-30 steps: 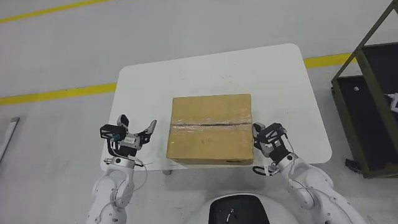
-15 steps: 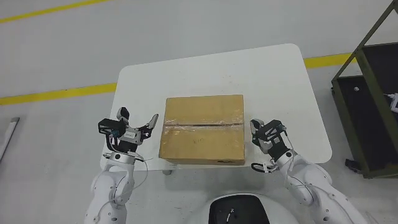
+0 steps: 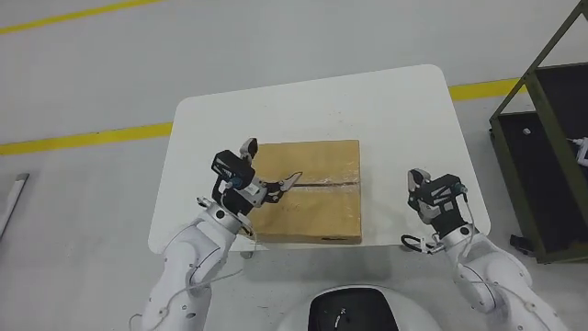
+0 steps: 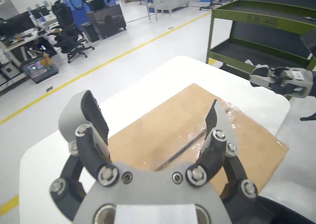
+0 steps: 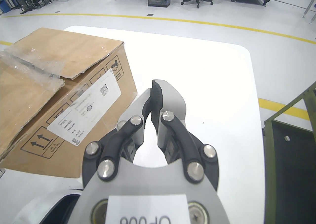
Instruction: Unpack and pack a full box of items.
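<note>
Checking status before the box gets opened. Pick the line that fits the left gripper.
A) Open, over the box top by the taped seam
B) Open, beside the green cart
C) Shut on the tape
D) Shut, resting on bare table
A: the left gripper has its jaws spread wide and holds nothing, over the top of the cardboard box close to the taped seam.

Tan cardboard box, white table, yellow floor line.
</note>
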`<action>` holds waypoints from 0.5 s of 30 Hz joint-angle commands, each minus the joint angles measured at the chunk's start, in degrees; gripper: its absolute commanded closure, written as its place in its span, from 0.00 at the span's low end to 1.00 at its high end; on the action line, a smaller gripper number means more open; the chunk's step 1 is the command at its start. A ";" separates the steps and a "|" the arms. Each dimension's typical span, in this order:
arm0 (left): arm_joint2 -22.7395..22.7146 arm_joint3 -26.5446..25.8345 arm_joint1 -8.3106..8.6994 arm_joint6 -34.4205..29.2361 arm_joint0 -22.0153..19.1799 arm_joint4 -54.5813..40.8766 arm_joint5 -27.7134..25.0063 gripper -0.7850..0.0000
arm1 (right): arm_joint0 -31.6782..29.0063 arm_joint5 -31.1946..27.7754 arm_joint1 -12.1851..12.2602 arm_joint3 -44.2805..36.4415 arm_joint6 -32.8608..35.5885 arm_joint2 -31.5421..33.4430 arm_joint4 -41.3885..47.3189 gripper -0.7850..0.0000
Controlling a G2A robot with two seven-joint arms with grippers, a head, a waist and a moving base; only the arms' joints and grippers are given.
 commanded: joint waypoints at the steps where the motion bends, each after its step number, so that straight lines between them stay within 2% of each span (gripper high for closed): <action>1: 1.59 0.09 -0.03 -0.40 -0.41 1.14 -0.85 0.00 | -0.55 -0.09 0.07 -0.24 -0.17 0.64 0.08 1.00; 15: 1.80 0.10 -0.04 -0.43 -0.49 1.41 -0.86 0.00 | -4.64 -1.57 0.48 -2.24 -2.87 4.13 0.89 1.00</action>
